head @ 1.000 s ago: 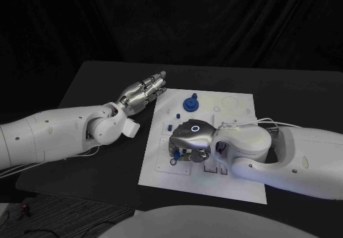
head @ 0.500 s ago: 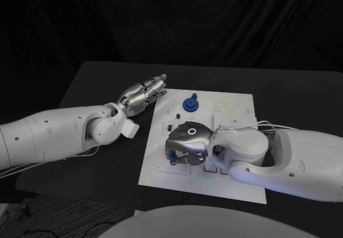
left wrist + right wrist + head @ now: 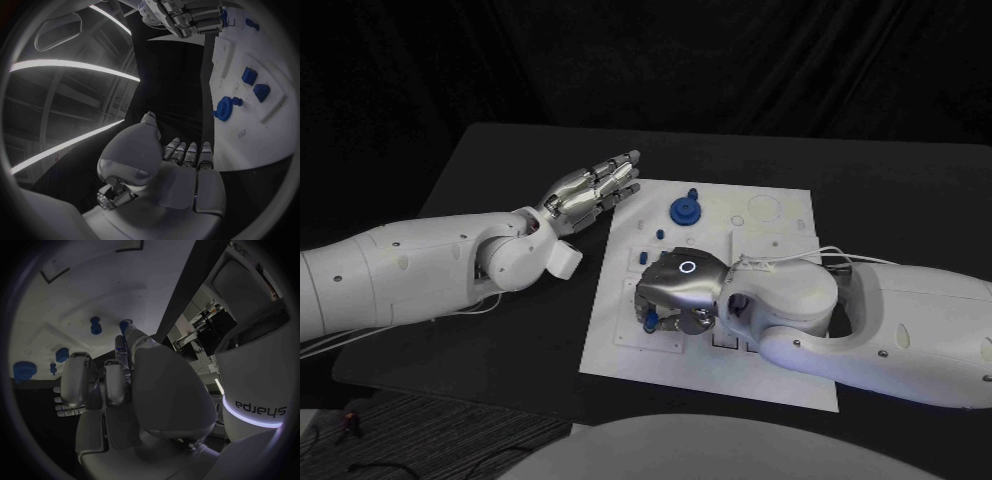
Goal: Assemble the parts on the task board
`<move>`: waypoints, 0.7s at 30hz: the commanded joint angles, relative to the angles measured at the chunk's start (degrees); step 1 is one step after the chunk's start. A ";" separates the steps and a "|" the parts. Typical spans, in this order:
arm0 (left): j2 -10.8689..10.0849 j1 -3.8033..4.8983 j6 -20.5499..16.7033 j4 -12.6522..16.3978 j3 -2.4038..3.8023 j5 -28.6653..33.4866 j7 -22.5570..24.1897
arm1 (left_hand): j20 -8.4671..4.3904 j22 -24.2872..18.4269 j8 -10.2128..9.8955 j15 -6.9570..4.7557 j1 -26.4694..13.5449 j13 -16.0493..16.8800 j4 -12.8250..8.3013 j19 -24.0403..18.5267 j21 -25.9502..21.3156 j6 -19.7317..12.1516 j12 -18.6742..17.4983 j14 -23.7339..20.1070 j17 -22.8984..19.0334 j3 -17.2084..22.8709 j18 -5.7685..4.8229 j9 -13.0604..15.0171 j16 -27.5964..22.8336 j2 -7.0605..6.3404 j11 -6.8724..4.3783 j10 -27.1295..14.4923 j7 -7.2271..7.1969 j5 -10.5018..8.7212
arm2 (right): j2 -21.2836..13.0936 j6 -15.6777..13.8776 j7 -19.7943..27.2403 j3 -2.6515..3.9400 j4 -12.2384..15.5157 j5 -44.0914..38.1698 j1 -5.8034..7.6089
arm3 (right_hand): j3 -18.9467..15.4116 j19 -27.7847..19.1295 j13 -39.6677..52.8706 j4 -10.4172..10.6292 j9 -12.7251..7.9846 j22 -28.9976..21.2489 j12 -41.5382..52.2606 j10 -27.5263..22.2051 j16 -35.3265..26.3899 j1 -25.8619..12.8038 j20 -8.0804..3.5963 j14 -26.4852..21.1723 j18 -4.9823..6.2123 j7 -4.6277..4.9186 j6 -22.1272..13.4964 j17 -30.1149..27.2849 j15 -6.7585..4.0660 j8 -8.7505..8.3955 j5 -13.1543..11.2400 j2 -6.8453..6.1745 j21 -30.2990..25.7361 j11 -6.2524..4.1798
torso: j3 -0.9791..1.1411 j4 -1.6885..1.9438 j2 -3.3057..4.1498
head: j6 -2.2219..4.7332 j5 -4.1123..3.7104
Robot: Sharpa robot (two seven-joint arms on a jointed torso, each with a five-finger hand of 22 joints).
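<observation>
Black table [image 3: 502, 330] w/ white task board [image 3: 776, 225] at centre. Left hand [image 3: 589, 188]: held above the table just beside the board's left edge, fingers straight and together, grasping nothing. Right hand [image 3: 678, 292]: over the board's lower-left area, fingers curled down round a small blue part [image 3: 651, 322]; whether it actually grips that part cannot be told. Blue gear-like part [image 3: 684, 210] stands on the board's upper area, apart from both hands; smaller blue parts [image 3: 255, 84] sit nearby.
</observation>
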 commanded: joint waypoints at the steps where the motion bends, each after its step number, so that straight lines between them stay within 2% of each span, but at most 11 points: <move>1: 0.14 -0.06 1.15 0.03 0.05 -0.08 0.99 | 0.45 -0.09 0.34 0.44 0.25 0.02 0.17 -0.09 -0.19 0.14 0.16 -0.03 -0.10 -0.21 -0.81 0.09 -0.21 -0.21 0.53 0.01 0.39 0.03 | -0.01 1.10 -1.33 -0.12 -0.19 -0.54 -0.44 | 0.36 -0.28 -0.06 -0.09 0.05 10.13 0.13 0.22 0.08 -0.50 -0.15 1.90 -0.25 -0.03 0.35 -0.03 -0.22 -0.04 -0.27 0.20 -0.43 -0.03 | -0.02 0.00 0.03 | -0.01 0.10; 4: 0.21 -0.06 1.15 -0.09 0.05 -0.08 1.00 | 0.49 -0.09 0.35 0.48 0.21 0.02 0.19 -0.09 -0.19 0.18 0.18 -0.03 -0.10 -0.22 -0.80 0.10 -0.21 -0.17 0.60 0.01 0.39 -0.01 | -0.05 1.30 -1.39 -0.12 -0.08 -0.54 -0.61 | 0.40 -0.29 -0.06 -0.14 0.06 10.12 0.13 0.23 0.07 -0.47 -0.15 1.90 -0.24 -0.03 0.39 -0.04 -0.23 -0.04 -0.26 0.21 -0.46 -0.03 | 0.00 -0.10 0.03 | -0.01 0.19; 21: 0.78 -0.06 1.59 -0.79 0.05 -0.09 0.79 | 0.66 -0.09 0.35 0.66 0.15 0.02 0.19 -0.09 -0.19 0.14 0.17 -0.03 -0.10 -0.13 -0.81 0.09 -0.21 0.15 0.69 0.01 0.57 -0.09 | -0.31 1.60 -1.25 -0.12 0.44 -0.54 -0.97 | 0.52 -0.25 -0.01 -0.22 0.17 10.17 0.22 0.54 0.11 -0.72 -0.19 1.91 -0.27 -0.07 0.81 0.07 -0.28 0.06 -0.42 0.15 -0.28 -0.10 | 0.03 -0.06 -0.02 | -0.01 0.26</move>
